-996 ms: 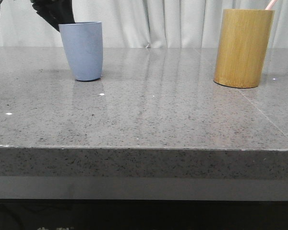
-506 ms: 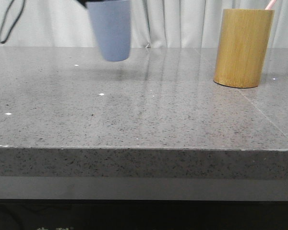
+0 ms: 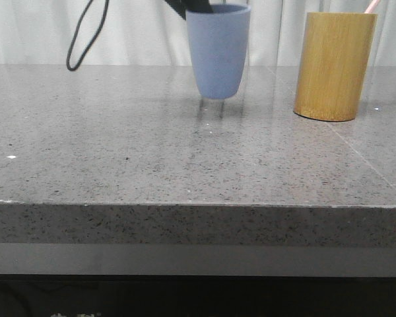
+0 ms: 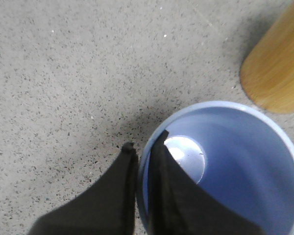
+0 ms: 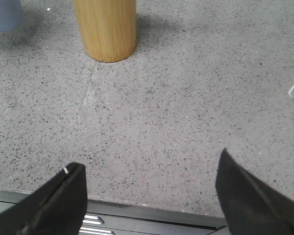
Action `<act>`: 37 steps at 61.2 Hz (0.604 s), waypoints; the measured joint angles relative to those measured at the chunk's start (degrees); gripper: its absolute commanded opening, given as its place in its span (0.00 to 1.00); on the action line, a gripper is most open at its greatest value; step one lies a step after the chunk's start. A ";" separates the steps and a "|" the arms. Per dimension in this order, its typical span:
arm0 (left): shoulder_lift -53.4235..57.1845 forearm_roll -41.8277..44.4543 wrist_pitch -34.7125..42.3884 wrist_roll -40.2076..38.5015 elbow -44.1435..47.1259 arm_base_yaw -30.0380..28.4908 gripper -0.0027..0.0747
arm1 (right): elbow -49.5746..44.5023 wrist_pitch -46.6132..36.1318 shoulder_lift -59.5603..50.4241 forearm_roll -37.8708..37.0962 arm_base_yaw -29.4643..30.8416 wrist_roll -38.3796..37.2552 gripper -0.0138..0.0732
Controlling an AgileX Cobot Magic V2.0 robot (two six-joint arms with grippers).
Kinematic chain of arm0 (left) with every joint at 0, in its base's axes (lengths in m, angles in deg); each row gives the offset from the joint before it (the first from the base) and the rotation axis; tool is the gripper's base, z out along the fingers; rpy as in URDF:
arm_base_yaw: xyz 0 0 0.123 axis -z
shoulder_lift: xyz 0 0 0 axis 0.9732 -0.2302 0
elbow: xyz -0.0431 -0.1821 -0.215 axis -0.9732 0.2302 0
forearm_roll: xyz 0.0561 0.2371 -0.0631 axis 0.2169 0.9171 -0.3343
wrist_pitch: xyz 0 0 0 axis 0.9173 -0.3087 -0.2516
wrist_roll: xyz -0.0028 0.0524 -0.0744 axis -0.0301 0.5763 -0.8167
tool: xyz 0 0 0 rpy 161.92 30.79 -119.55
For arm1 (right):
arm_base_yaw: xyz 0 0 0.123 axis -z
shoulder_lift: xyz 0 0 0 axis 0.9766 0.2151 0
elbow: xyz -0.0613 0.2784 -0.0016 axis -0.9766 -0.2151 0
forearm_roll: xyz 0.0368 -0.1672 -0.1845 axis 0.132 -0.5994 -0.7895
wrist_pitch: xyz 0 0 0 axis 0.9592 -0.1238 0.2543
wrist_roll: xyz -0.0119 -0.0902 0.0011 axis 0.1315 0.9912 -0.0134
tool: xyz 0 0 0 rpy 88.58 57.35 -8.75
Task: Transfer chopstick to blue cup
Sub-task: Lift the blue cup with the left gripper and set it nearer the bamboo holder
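Note:
The blue cup (image 3: 218,49) is upright near the middle back of the table, left of the bamboo holder (image 3: 334,65). My left gripper (image 4: 143,142) is shut on the cup's rim, one finger inside and one outside; the cup (image 4: 235,166) looks empty inside. A pale pink chopstick end (image 3: 371,6) sticks out of the holder's top. My right gripper (image 5: 149,164) is open and empty over the table's near edge, well short of the holder (image 5: 106,27). The cup's base (image 5: 5,14) shows beyond it.
A black cable (image 3: 86,36) hangs in a loop at the back left. White curtains close off the back. The grey stone table (image 3: 185,152) has a front edge below the right gripper (image 5: 152,208).
The blue cup, held by my left gripper, has travelled from the back left to the right, lifted on the way, and is now close to the bamboo holder.

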State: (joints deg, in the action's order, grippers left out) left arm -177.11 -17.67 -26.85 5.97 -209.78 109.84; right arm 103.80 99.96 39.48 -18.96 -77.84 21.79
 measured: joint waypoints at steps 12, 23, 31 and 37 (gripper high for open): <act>-1.32 0.47 -1.08 0.00 0.00 0.00 0.01 | 0.00 0.00 0.00 0.00 0.00 0.00 0.80; -1.32 0.47 -1.20 0.00 0.00 0.00 0.01 | 0.00 0.00 0.00 0.00 0.00 0.00 0.80; -1.32 0.47 -1.37 0.00 0.00 0.00 0.10 | 0.00 0.00 0.00 0.00 0.00 0.00 0.80; -1.32 0.37 -1.74 0.00 0.00 0.00 0.21 | 0.00 0.00 0.00 0.00 0.00 0.00 0.80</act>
State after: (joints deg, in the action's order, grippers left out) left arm -178.42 -17.30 -28.58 5.97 -209.78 109.84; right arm 103.80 99.96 39.48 -18.96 -77.84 21.79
